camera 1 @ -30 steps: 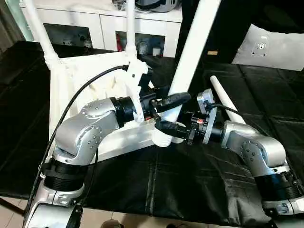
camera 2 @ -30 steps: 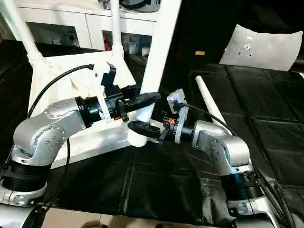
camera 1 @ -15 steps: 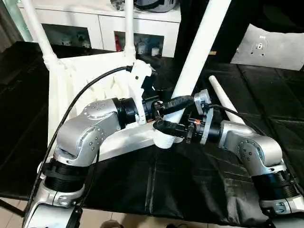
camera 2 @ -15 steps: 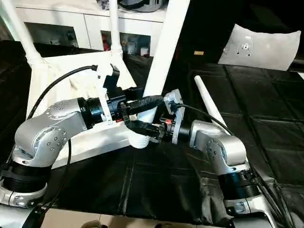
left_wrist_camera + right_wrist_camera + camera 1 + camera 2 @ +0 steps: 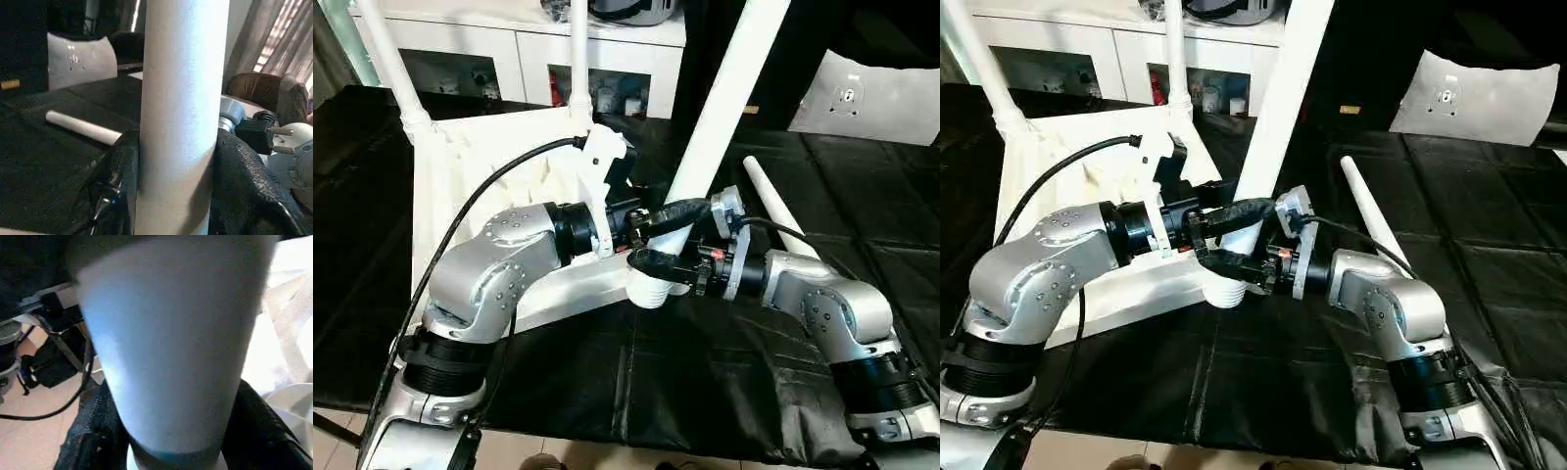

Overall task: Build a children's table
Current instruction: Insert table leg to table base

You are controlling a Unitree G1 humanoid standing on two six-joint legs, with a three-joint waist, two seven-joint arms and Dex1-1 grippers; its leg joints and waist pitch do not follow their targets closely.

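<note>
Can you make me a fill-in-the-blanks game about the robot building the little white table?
1. Both grippers are closed around the same table ___, just above the corner socket of the upside-down table top.
2. The spare leg lies on the ___ cloth.
3. At the far side of the top, ___ legs already stand upright.
4. The left gripper holds the leg ___ than the right gripper.

Missing words: leg; black; two; higher
</note>
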